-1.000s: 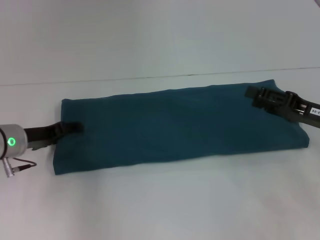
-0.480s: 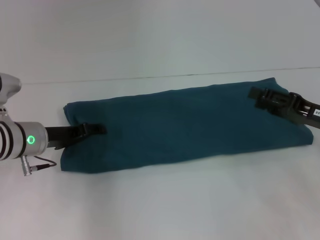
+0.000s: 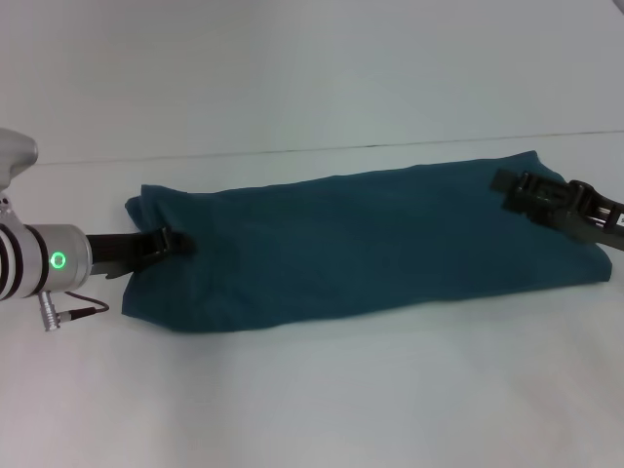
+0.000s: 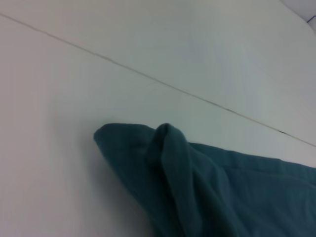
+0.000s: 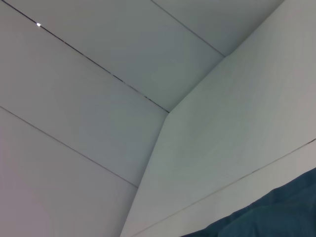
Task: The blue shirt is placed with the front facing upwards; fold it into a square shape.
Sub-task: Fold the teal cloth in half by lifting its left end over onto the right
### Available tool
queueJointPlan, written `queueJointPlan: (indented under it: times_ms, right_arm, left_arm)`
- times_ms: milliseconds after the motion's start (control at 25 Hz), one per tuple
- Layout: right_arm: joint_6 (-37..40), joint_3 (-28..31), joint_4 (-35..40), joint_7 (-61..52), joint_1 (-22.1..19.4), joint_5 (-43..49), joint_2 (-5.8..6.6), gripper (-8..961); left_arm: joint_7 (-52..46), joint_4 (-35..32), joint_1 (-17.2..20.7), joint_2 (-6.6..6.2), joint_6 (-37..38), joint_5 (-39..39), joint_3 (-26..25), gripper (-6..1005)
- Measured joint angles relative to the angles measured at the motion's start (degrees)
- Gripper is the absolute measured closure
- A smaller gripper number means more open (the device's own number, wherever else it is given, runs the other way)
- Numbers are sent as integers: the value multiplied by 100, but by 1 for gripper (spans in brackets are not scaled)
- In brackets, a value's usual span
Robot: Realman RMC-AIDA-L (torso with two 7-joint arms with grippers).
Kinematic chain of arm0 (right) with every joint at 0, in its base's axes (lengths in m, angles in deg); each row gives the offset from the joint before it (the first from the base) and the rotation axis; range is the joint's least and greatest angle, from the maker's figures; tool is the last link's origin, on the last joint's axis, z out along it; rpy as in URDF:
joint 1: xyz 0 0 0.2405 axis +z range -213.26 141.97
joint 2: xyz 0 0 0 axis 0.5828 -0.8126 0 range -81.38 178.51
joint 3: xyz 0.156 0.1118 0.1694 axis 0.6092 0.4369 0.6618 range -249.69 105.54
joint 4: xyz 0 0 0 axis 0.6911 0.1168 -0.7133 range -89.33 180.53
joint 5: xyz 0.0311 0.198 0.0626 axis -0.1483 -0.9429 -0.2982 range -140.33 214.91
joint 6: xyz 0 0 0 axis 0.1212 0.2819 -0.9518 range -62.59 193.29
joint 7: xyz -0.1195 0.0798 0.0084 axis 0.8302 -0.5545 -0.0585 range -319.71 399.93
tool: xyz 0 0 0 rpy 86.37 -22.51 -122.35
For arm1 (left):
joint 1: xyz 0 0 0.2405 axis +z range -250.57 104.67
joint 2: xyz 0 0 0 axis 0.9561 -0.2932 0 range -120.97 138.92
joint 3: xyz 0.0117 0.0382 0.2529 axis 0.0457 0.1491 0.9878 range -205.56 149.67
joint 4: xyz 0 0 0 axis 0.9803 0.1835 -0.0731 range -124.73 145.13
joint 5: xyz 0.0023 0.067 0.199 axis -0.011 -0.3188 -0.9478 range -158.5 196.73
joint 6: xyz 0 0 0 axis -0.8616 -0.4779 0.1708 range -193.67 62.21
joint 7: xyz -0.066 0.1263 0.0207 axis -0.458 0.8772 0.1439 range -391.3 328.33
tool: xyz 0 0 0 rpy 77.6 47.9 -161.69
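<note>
The shirt (image 3: 361, 244) lies as a long folded band across the white table (image 3: 312, 400), running left to right, no lettering showing. Over the last second the left gripper (image 3: 174, 241) has pushed in from the band's left end and dragged that end with it: the square left corner has crumpled inward and its top edge is now lifted into a small peak, which the left wrist view shows as a raised fold of cloth. That looks like the start of bringing the left end over toward the middle to shorten the band into a square. Whether its jaws are closed on the cloth's edge I cannot tell for sure. The right gripper (image 3: 517, 188) has barely moved, over the band's right end; whether its jaws grip there I cannot tell either. The near long edge is straight, and there is open table in front and behind, so room to swing a fold across
</note>
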Motion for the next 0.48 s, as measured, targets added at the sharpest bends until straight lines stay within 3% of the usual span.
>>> queueJointPlan:
  times_ms: [240, 480]
  right_arm:
    - [0, 4, 0, 0, -8, 0, 0, 254]
    - [-1, 21, 0, -1, -27, 0, -4, 254]
  left_arm:
    - [21, -66, 7, -3, 74, 27, -13, 776]
    - [114, -419, 132, 23, 441, 79, -46, 853]
